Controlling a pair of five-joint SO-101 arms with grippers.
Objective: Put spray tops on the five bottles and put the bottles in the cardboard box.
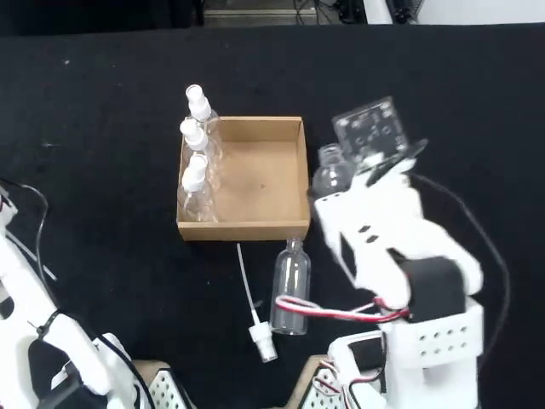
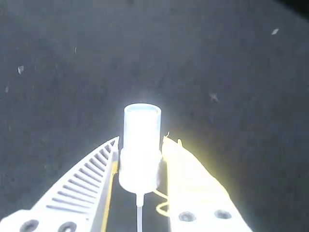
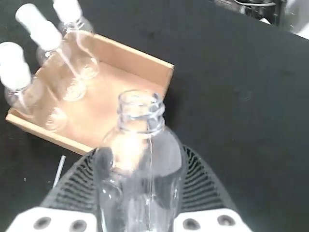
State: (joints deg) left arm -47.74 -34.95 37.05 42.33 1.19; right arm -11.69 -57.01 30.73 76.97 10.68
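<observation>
Uncapped bottle [image 3: 139,145] sits clamped in the right pincer [image 3: 142,162] just beside the cardboard box [image 3: 123,54]; left pincer [image 2: 141,142] grips a spray top [image 2: 141,130] over the desk [image 2: 217,58].

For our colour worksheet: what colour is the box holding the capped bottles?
The box is tan brown; best in the high view.

Bottles, five: three capped bottles [image 1: 197,196] inside box, one lying uncapped bottle [image 1: 291,285], one upright uncapped bottle [image 3: 140,164]. Spray tops, five: three fitted, one loose spray top [image 1: 263,339], one held spray top [image 2: 140,145]. Cardboard box [image 1: 243,228], one. Arms [image 1: 409,281], two.
</observation>
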